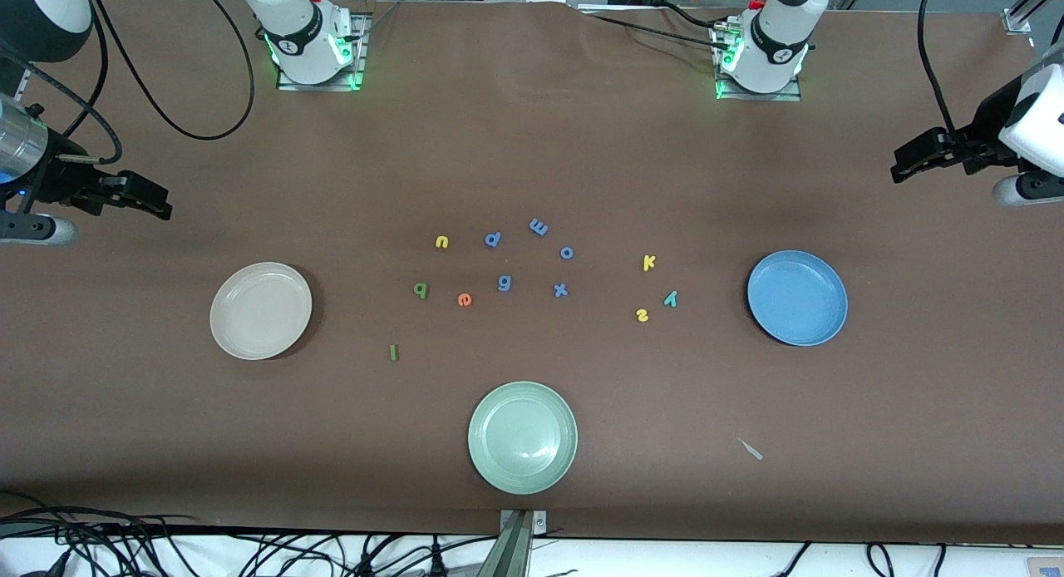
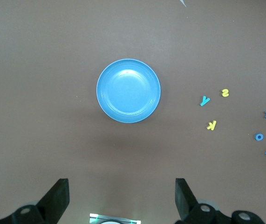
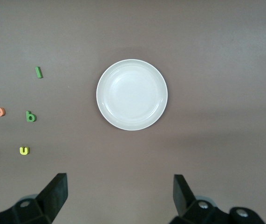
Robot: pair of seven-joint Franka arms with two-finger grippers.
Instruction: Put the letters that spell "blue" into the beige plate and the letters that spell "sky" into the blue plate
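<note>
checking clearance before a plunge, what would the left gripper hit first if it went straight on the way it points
Probably bare table. The left gripper, open, looks down on brown tabletop close beside the blue plate, which is empty. Whether its line clears the plate's rim is hard to judge.

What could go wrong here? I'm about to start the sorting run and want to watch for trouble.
The yellow u lies beside the periwinkle p, so wide-open fingers might nudge or grab the wrong letter. The yellow s and teal y sit close together; picking one could displace the other. The letters are tiny and may slip.
</note>
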